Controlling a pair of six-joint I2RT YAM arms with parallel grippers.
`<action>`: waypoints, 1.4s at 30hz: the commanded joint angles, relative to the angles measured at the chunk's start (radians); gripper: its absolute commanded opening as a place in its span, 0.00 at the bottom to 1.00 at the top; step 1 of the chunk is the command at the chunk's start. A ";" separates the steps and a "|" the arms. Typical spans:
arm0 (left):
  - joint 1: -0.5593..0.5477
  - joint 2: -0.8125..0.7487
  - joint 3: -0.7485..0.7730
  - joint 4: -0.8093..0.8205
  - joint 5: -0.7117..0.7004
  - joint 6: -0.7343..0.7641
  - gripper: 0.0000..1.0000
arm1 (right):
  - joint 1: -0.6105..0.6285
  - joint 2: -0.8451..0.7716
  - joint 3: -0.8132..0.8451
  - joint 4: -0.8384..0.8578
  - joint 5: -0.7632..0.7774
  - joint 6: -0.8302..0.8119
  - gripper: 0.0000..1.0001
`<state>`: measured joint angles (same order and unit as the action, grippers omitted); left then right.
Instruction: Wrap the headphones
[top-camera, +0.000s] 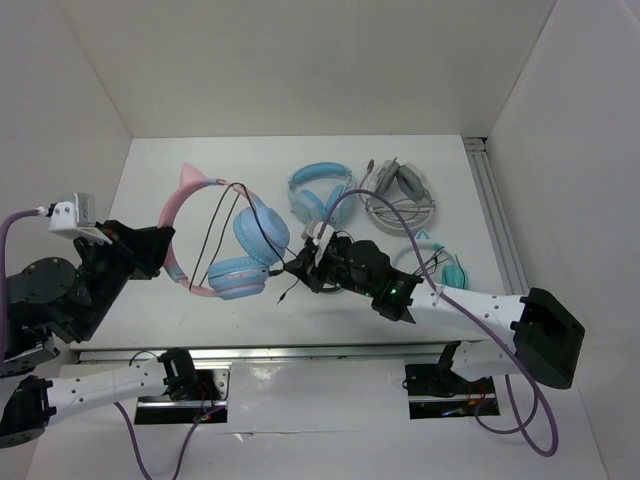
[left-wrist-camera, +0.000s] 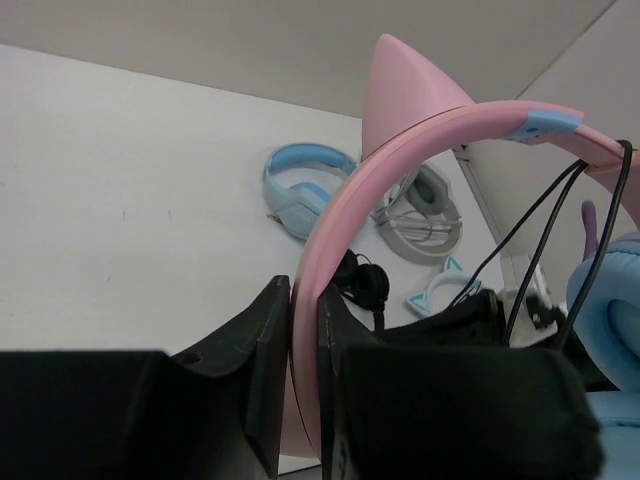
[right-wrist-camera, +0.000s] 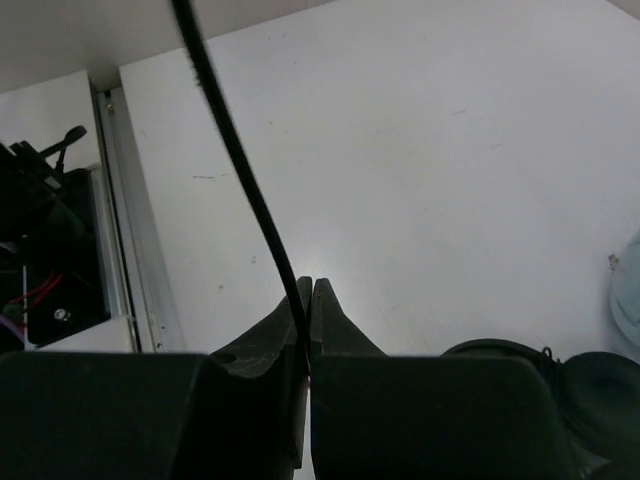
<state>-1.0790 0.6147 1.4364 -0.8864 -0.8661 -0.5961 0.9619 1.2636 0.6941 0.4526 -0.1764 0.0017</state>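
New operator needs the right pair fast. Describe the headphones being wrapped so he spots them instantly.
Above the white table, look at the left half, in front of the left gripper. The headphones are there, band clamped by that gripper. Only this pair has a pink band with pointed ears; its neighbours are an all-blue pair, a grey pair and a teal-eared pair.

L arm (top-camera: 100, 270) jaws clamped, R arm (top-camera: 480, 310) jaws pinched tight, both reaching inward

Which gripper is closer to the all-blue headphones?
Right. The right gripper pinches the cable just below the all-blue headphones; the left gripper holds the pink headband, farther left.
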 joint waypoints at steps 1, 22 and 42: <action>-0.004 -0.006 -0.004 0.162 -0.088 -0.165 0.00 | 0.078 -0.027 -0.007 0.083 0.133 0.004 0.00; -0.004 0.028 -0.041 0.136 -0.232 -0.429 0.00 | 0.480 0.253 0.058 0.486 0.176 -0.098 0.10; -0.004 0.014 -0.100 0.136 -0.274 -0.456 0.00 | 0.560 0.272 0.105 0.514 0.218 -0.155 0.35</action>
<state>-1.0836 0.6353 1.3025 -0.8661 -1.0992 -1.0012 1.5185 1.5333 0.7670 0.8978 0.0410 -0.1394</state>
